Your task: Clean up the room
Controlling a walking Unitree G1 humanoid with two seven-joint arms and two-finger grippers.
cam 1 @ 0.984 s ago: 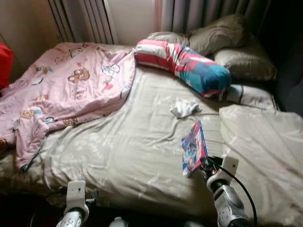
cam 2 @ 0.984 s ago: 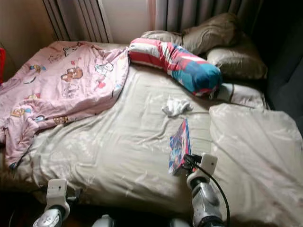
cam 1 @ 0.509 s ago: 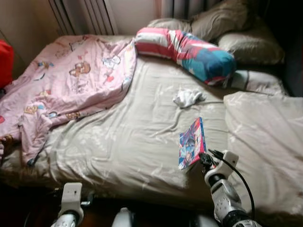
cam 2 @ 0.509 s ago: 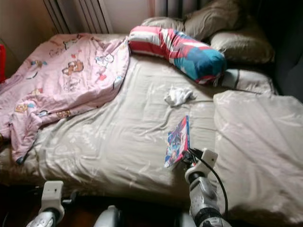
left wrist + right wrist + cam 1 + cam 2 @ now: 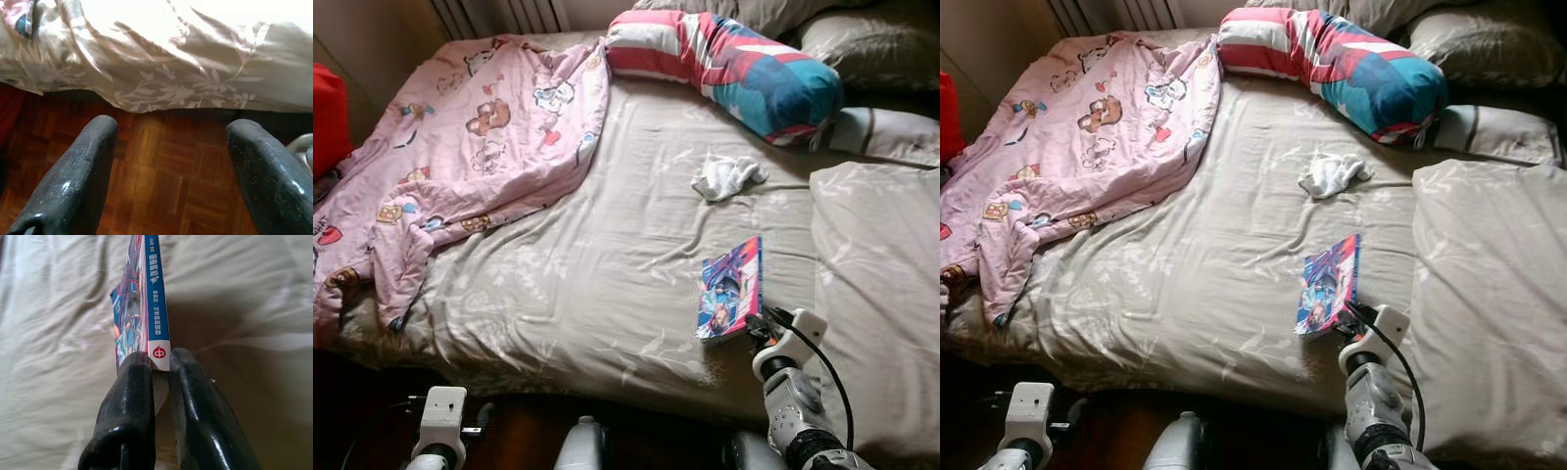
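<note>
A colourful comic book (image 5: 731,291) with a blue spine (image 5: 151,289) stands tilted above the beige bed sheet (image 5: 597,264), near the bed's front right. My right gripper (image 5: 157,363) is shut on the book's lower edge, one finger on each cover. A crumpled white cloth (image 5: 726,175) lies on the sheet beyond the book. My left gripper (image 5: 171,142) hangs open and low over the wooden floor (image 5: 161,186) at the bed's front edge, holding nothing.
A pink cartoon blanket (image 5: 460,157) is bunched on the bed's left. A striped red, white and teal bolster (image 5: 724,64) and grey pillows (image 5: 871,44) lie at the head. A beige duvet (image 5: 881,294) covers the right side. A red thing (image 5: 325,117) sits far left.
The camera has tilted down and come closer, so the bed shifted up in view. The right gripper still holds the book, now slightly further over the sheet. The left arm stayed low.
</note>
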